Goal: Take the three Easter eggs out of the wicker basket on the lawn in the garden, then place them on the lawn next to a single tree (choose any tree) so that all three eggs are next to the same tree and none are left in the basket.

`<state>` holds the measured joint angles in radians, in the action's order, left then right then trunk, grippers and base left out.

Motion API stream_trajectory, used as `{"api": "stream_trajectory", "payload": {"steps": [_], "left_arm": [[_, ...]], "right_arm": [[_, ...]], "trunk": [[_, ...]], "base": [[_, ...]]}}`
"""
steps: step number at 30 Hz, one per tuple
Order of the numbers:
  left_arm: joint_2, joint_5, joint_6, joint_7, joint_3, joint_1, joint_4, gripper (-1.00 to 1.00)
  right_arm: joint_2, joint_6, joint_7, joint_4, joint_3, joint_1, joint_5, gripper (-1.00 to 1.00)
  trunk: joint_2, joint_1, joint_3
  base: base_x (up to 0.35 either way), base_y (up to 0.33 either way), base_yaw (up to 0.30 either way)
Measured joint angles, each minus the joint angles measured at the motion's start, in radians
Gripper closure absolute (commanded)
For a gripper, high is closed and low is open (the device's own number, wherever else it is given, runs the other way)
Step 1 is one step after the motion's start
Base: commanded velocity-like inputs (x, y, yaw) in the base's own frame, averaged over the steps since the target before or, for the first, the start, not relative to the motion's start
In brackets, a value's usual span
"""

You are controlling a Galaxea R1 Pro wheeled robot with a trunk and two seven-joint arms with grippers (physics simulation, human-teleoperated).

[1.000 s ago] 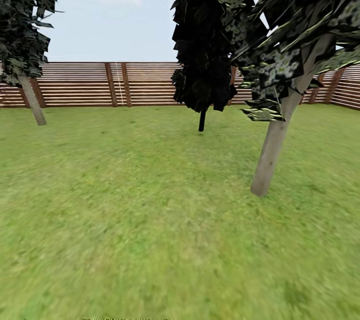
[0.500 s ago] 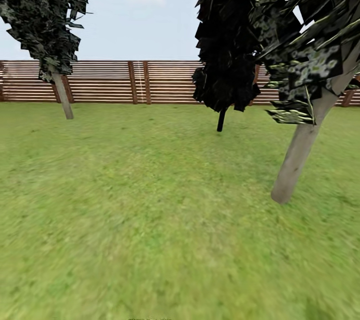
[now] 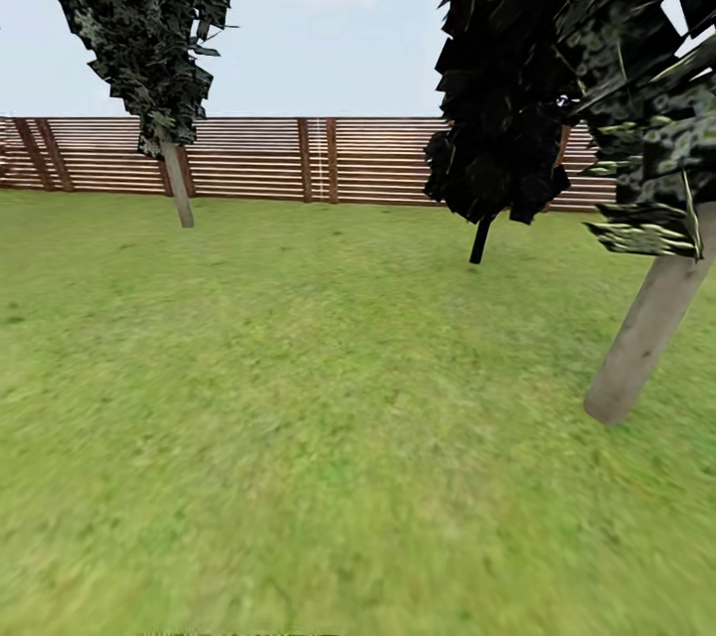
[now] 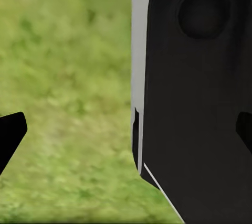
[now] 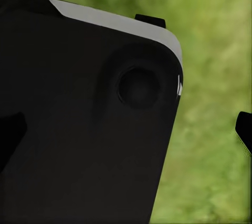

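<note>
In the head view, a wide stretch of open lawn [image 3: 298, 397] is seen running from the near edge to the brown slatted fence [image 3: 249, 159] that closes off the garden at the far side. The middle ground is left free. To the right, just beside the frame's edge, a tree [image 3: 646, 338] with a pale grey-brown trunk is planted in the grass, its dark jagged foliage hanging over the upper right corner. Farther back, a thin black-trunked tree [image 3: 480, 240] is seen, and at the far left another pale-trunked tree [image 3: 179, 184] stands near the fence. The grass is mottled green and flat; a pale blue sky with cloud is seen above the fence.

Compared with the earlier frames, the whole scene is shifted rightward in the picture, so the camera has been turned to the left; the trees themselves are not taken to have moved.

In the left wrist view, grass is seen beside a black, grey-edged robot body panel [image 4: 194, 103], with the left gripper [image 4: 131, 132] spread wide, its dark fingertips [image 4: 10, 132] at opposite edges, nothing between them.

In the right wrist view, a similar black panel [image 5: 79, 129] is seen over blurred grass, and the right gripper [image 5: 128, 129] is likewise held wide apart and empty.
</note>
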<state>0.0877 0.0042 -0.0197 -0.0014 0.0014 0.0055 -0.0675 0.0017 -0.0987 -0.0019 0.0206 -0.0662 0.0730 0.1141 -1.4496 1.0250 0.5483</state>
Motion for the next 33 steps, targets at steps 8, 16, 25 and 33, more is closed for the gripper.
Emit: {"api": "stream_trajectory", "payload": {"steps": [8, 16, 25, 33], "left_arm": [[0.000, 0.000, 0.000, 0.000, 0.000, 0.000, 0.000, -1.00], [0.000, 0.000, 0.000, 0.000, 0.000, 0.000, 0.000, -1.00], [0.000, 0.000, 0.000, 0.000, 0.000, 0.000, 0.000, -1.00], [0.000, 0.000, 0.000, 0.000, 0.000, 0.000, 0.000, -1.00]], "right_arm": [[-0.004, 0.001, 0.000, 0.006, 0.001, 0.000, -0.002, -1.00], [-0.002, 0.001, 0.000, 0.006, 0.001, 0.000, -0.001, -1.00], [-0.004, 0.000, 0.000, 0.008, 0.001, 0.000, -0.002, -1.00], [-0.004, 0.000, 0.000, 0.009, 0.001, 0.000, -0.002, -1.00]], "trunk": [[0.000, 0.000, 0.005], [0.000, 0.000, 0.011], [0.000, 0.000, 0.018], [0.000, 0.000, 0.024]], "base": [[0.000, 0.000, 0.258], [0.000, 0.000, 0.258], [0.000, 0.000, 0.258], [0.000, 0.000, 0.258]]}}
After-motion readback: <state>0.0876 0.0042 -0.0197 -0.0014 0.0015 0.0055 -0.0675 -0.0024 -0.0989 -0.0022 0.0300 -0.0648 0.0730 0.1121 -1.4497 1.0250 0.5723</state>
